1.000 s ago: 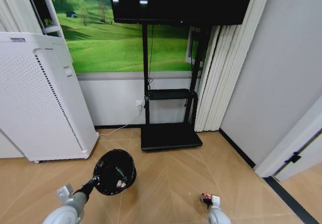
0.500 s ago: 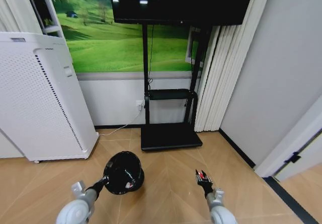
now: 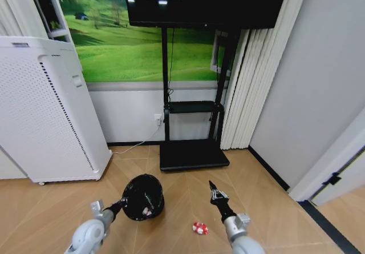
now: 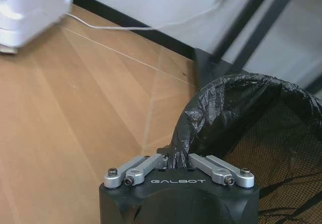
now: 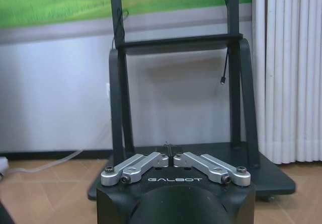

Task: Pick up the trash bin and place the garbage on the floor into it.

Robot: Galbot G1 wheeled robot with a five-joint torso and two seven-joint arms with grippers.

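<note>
1. Two robot arms reach forward over the floor (image 3: 182, 208), a light tan wooden parquet in a herringbone pattern.
2. The trash bin (image 3: 142, 197), small, black and lined with a black bag, is tilted just in front of the black TV stand (image 3: 193, 154), toward the tall white appliance (image 3: 45, 111).
3. The left gripper (image 4: 177, 158) is pinched closed on the bin's bagged rim, holding the bin.
4. The right gripper (image 3: 215, 194) is raised in front of the TV stand, on the side of the white curtain (image 3: 251, 88), pointing at the stand; its fingers are pressed together and hold nothing.
5. A small red and white piece of garbage (image 3: 199, 228) lies on the floor well in front of the TV stand, between the bin and the right arm.
</note>
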